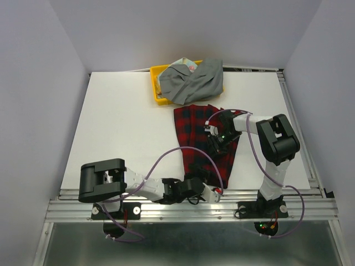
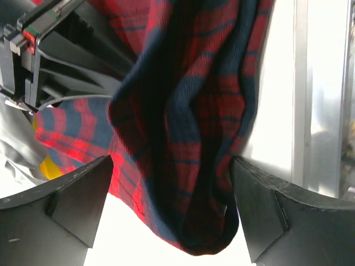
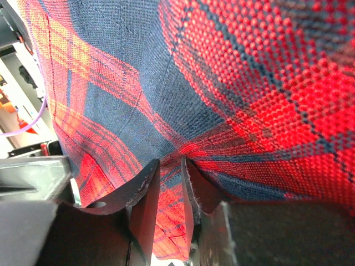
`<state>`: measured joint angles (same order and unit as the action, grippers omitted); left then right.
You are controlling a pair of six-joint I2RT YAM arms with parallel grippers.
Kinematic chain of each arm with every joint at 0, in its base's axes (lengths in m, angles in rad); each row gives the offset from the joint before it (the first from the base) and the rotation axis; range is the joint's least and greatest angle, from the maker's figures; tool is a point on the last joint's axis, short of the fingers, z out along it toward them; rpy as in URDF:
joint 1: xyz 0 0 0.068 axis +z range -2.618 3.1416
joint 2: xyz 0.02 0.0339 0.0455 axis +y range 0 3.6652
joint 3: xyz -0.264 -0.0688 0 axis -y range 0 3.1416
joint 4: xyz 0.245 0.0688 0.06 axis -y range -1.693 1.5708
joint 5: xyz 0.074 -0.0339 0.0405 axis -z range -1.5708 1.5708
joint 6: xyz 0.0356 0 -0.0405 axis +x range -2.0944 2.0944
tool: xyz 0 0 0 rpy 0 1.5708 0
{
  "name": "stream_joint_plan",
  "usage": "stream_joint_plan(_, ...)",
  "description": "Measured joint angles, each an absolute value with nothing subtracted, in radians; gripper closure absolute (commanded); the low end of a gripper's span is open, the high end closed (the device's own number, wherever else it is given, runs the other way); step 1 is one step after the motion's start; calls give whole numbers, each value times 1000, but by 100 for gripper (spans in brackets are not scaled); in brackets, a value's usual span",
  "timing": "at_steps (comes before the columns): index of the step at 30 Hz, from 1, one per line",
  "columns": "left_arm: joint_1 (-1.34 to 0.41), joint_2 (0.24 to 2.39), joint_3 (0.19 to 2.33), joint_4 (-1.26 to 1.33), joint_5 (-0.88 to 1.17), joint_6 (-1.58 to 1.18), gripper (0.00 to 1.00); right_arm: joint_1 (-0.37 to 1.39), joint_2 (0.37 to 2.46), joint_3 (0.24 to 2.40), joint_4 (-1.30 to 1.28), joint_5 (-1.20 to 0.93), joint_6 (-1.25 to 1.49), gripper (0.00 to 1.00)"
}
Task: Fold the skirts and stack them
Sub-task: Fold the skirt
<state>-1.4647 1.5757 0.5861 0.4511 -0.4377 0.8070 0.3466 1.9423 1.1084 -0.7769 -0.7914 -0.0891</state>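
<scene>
Pinching the plaid skirt (image 1: pixel 191 119) with my right gripper (image 3: pixel 171 166) to fold it, I hold the left gripper (image 2: pixel 171 169) open astride its hem.

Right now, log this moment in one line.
left gripper: open around plaid skirt | right gripper: pinching plaid skirt | grey skirt: in yellow tray

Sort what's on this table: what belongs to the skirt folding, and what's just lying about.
Job: plaid skirt, pinched by the right gripper, with the open left gripper astride its near edge.
Lying about: yellow tray, holding the grey and floral skirts.
</scene>
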Motion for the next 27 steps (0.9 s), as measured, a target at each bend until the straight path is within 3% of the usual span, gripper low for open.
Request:
stream_joint_plan(2,-1467,1590,598,452,-438,788,32,347,1942,1108,-777,-790,-89,72)
stream_joint_plan(3,-1468,1597,599,450,-439,780,50,347,1942,1108,-777,-790,-89,72)
stream_joint_plan(8,-1472,1601,599,432,-447,751,79,347,1942,1106,-776,-790,-90,72)
stream_joint_plan(10,-1472,1588,598,411,-444,747,96,347,1942,1106,-777,-791,-93,71)
stream_joint_plan(14,-1471,1513,599,319,-429,731,96,350,1932,1131,-798,-794,-108,64)
stream_joint_plan(19,-1472,1451,659,134,-379,701,100,348,1906,1309,-819,-754,-120,51)
stream_joint_plan(24,-1480,1409,732,-41,-247,609,100,321,1903,1568,-799,-669,-133,29)
stream_joint_plan(27,-1484,1407,773,-114,-201,573,100,307,1915,1662,-784,-589,-162,27)
